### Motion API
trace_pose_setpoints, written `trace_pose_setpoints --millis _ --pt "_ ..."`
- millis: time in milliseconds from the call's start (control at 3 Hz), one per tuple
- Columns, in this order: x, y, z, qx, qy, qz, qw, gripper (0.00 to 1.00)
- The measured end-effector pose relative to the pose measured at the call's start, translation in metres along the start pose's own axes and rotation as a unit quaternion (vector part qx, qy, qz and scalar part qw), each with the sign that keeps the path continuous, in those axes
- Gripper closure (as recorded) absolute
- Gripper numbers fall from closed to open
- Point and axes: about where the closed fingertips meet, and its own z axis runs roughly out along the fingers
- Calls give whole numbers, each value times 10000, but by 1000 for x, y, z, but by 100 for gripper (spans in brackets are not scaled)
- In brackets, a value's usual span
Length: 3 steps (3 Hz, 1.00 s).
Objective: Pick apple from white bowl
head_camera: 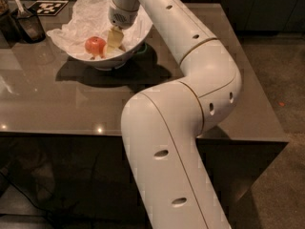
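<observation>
My gripper (113, 43) is down inside the white bowl (125, 56), on the right side of the apple (95, 45). It's open, but I can't tell if it's touching the fruit. Apple sits on the paper in the bowl, left of centre, not lifted. Bowl is on the table (57, 99) toward the far left corner.

Handling, my read: apple is firm, light, glossy, so likely slick and prone to rolling on the crumpled paper lining the bowl. I'd grip across the widest middle, coming from above and squeezing moderately. Bowl looks tippy on its small base.
</observation>
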Motion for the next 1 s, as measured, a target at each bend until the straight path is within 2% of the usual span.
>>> trace_pose_setpoints --millis 1000 --pt "9 -3 5 -51 14 62 10000 15"
